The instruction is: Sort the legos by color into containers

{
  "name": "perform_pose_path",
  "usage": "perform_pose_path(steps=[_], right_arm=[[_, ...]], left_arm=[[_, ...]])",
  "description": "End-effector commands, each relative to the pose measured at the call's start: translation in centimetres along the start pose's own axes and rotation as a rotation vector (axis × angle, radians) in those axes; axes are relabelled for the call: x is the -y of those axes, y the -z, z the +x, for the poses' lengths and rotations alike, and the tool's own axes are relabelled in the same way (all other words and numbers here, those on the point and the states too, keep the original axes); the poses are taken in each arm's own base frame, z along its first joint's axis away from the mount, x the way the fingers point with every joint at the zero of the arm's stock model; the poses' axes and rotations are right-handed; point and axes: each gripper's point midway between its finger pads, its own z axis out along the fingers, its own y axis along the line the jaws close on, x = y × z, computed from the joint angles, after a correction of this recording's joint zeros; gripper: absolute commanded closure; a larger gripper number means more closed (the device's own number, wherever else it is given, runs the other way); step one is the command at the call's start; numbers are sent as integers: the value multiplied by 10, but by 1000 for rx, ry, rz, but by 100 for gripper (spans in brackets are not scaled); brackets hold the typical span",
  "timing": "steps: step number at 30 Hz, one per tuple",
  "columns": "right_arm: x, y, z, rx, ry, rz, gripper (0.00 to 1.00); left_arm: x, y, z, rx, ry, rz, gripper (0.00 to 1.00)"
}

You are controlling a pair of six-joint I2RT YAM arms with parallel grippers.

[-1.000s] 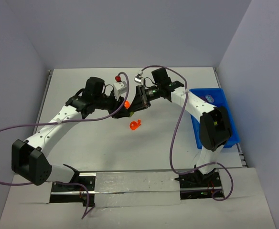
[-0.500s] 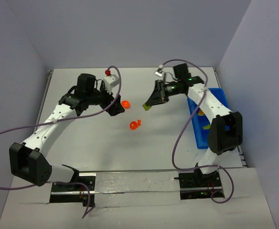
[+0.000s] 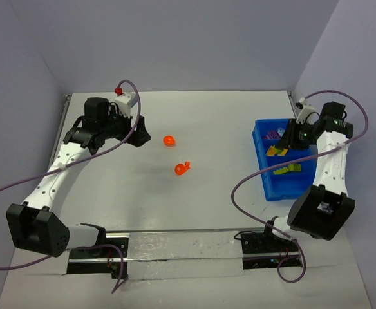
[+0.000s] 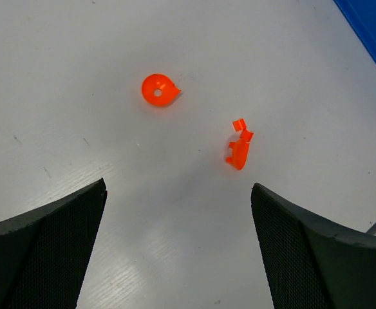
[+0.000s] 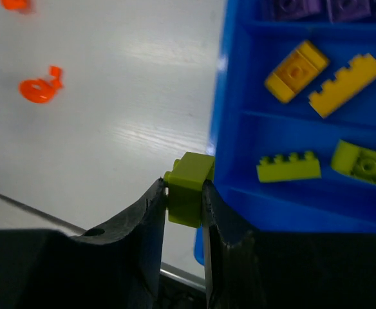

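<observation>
The right gripper [image 5: 185,193] is clenched on a small lime-green studded plastic brick [image 5: 189,182], pinching it between its two black fingers [image 5: 150,222]. In the right wrist view the brick sits against the outer wall of the rectangular bright-blue plastic tray [image 5: 221,122]; the top view places the gripper over the tray's left side, at the right of the white desk [image 3: 226,122].

The tray's dividers make separate compartments. The far one holds purple bricks [image 5: 291,8]. The next one holds a yellow square-ended brick [image 5: 296,71] and a long yellow brick [image 5: 346,76], lying side by side. The third one holds a long lime-green brick [image 5: 288,167] and a short lime-green brick [image 5: 362,161], a little apart.

The left gripper [image 4: 178,188] is released, its jaws spread wide and empty, above the desk's left half. Two orange plastic pieces lie loose on the desk ahead of it: a rounded disc with a centre hole [image 4: 159,89] and a narrower hooked piece [image 4: 239,147], near each other but not touching, both well apart from the tray.
</observation>
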Motion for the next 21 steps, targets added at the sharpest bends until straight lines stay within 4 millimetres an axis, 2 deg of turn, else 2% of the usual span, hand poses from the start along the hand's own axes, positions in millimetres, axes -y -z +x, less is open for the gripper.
perform_pose_path(steps=[1, 3, 5, 8, 14, 18, 21], right_arm=[[46, 4, 35, -115, 83, 201, 100], [61, -5, 48, -151, 76, 245, 100], [77, -14, 48, -149, 79, 288, 100], [87, -23, 48, -146, 60, 308, 100], [99, -35, 41, -127, 39, 324, 100], [105, -45, 44, -142, 40, 336, 100], [108, -50, 50, -163, 46, 340, 96]], left_arm=[[-8, 11, -19, 62, -28, -62, 1], [-12, 9, -18, 57, -18, -78, 1], [-15, 8, -19, 64, -13, -93, 1], [-20, 8, -22, 72, -15, -116, 1], [-29, 5, -24, 81, 89, -164, 1], [-32, 8, -26, 101, 111, -164, 1], [-33, 9, -26, 100, 116, -160, 1]])
